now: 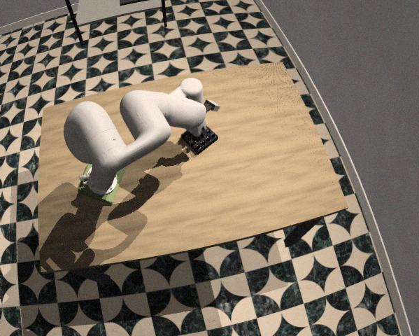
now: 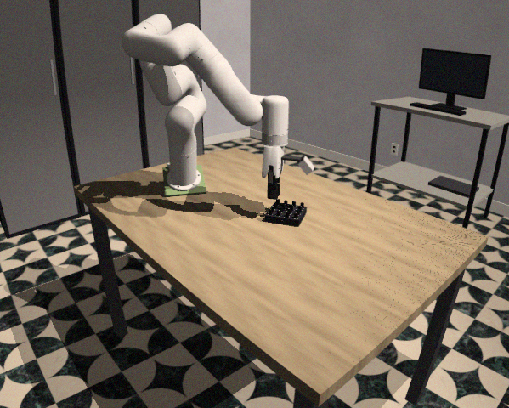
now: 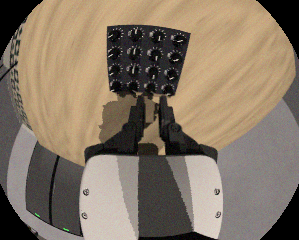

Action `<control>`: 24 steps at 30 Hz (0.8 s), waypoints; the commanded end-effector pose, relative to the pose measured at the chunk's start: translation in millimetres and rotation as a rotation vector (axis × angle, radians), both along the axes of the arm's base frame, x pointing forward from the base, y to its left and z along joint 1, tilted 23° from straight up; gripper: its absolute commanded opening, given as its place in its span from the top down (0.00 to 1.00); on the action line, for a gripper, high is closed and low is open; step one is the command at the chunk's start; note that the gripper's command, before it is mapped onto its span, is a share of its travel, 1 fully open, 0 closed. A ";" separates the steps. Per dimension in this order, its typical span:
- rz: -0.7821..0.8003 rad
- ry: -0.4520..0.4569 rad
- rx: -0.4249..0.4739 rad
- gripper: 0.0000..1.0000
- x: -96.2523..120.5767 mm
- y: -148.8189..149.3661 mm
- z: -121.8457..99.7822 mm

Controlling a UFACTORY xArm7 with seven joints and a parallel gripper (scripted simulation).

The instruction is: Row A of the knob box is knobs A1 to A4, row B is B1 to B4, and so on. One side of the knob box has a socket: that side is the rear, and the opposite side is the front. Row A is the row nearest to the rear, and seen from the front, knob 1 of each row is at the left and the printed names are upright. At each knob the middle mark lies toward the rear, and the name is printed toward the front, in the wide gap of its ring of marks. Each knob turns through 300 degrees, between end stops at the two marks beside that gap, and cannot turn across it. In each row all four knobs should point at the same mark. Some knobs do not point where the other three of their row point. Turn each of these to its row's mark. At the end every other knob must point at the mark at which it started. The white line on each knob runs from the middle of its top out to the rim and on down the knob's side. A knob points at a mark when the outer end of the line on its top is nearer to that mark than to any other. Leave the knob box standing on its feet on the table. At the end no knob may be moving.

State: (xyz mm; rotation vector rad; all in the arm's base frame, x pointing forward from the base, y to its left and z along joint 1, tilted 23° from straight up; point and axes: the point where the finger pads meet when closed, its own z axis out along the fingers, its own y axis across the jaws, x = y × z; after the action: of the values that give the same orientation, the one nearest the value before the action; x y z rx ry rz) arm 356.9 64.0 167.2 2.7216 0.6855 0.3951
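Note:
The black knob box (image 1: pixel 201 138) stands on its feet on the wooden table, near the middle; it also shows in the exterior view (image 2: pixel 285 212). In the wrist view the knob box (image 3: pixel 148 60) shows four rows of four black knobs; the white lines on most knobs can be made out, but the printed names are too small to read. My gripper (image 2: pixel 273 195) hangs straight down, a little above the box's edge nearest the arm's base. In the wrist view the gripper (image 3: pixel 151 102) has a narrow gap between its fingers with nothing in it. Its tips sit over the middle of the nearest row's edge.
The arm's base (image 2: pixel 182 182) sits on a green plate at the table's rear left. A side table with a monitor (image 2: pixel 454 74) stands off to the right, away from the work table. Cabinets stand behind the arm.

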 end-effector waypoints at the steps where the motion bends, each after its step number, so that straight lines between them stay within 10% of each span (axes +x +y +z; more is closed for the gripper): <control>1: 0.145 0.034 -0.047 0.81 0.3 1.7 3.1; 24: 0.801 0.188 -0.284 0.81 -1.9 4.8 10.0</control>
State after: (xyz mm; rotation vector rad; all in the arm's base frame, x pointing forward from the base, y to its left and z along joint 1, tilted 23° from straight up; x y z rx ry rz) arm 354.5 67.8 174.9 2.2321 1.5907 0.2141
